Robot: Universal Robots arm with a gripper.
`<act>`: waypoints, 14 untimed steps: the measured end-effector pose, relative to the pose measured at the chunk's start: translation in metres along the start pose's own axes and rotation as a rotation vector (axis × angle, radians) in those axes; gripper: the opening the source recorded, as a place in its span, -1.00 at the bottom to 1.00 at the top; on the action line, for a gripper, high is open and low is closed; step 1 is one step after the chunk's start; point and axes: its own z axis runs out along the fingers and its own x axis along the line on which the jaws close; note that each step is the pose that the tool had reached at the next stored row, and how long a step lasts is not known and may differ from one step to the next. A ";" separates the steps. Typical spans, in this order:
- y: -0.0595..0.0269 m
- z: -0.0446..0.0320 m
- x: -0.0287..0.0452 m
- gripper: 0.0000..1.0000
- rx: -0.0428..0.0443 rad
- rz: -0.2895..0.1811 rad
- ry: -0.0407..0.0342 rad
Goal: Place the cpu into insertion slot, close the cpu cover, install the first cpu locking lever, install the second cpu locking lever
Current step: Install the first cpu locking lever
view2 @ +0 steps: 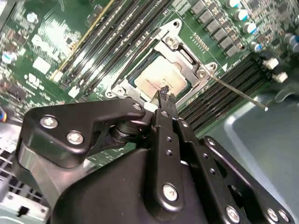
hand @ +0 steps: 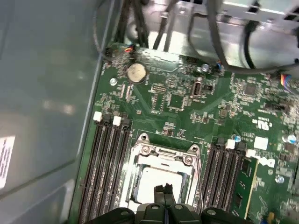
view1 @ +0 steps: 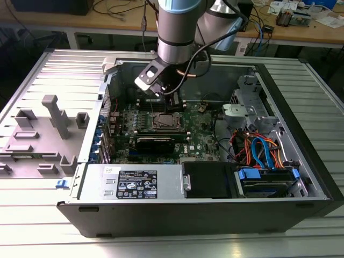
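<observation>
Pincer (view2: pixel 164 95) is clenched, its two black fingers pressed together with nothing between them, and the tips hang just above the cpu (view2: pixel 161 80), near one edge of it; whether they touch the metal I cannot tell. In both wrist views the cpu is a small flat square with a dull silver-grey top that reflects a little light, and it lies flat inside the insertion slot (view1: pixel 164 121). Over it lies the cpu cover (view2: pixel 184 58), a thin silver frame, so the cpu's top shows through the cut-out middle. From one corner of the slot a thin metal rod (view2: pixel 238 94) stands out at a slant, passing over the long black slots (view2: pixel 219 93) toward the grey wall of the case (view1: pixel 215 215). The slot sits near the middle of the green circuit board (hand: pixel 177 107), between two groups of these long black slots. In the exterior view the arm (view1: pixel 174 32) comes down into the open case, which lies on its side on the ribbed metal table (view1: pixel 32 215).
</observation>
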 end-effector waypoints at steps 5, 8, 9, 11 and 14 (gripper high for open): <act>0.0000 -0.0095 0.0003 -0.79 0.0043 -0.126 -0.0008; -0.0001 -0.0097 0.0003 -0.79 0.0065 -0.189 -0.0012; -0.0001 -0.0097 0.0003 -0.79 0.0073 -0.209 -0.0013; -0.0001 -0.0097 0.0003 -0.79 0.0090 -0.261 -0.0016; -0.0001 -0.0097 0.0004 -0.79 0.0112 -0.324 -0.0020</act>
